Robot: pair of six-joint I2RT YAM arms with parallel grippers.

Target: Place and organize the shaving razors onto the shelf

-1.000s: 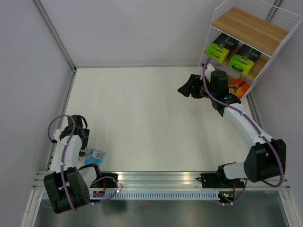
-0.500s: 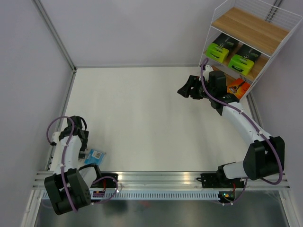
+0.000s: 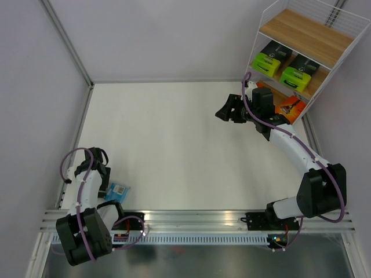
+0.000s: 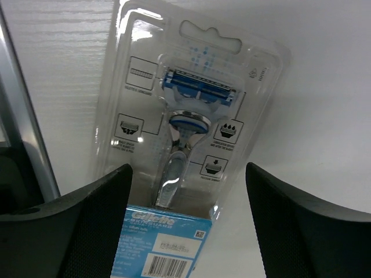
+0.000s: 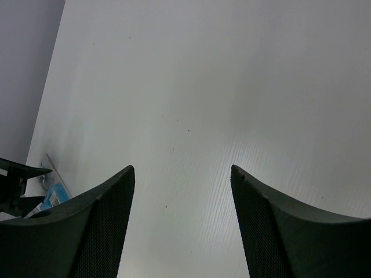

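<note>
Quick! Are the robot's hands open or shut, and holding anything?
Left gripper: open, astride the blister pack lying on the table.
Right gripper: open, holding nothing.

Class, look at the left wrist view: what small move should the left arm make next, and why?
Probably close the left tool on the blister pack: its open fingers flank the pack's blue card end, and the pack rests on the table, not yet gripped.

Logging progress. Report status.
Left gripper open, astride blister pack on table. Right gripper open, empty, near shelf. Green boxes, orange card shelved. Nothing in the way.
</note>
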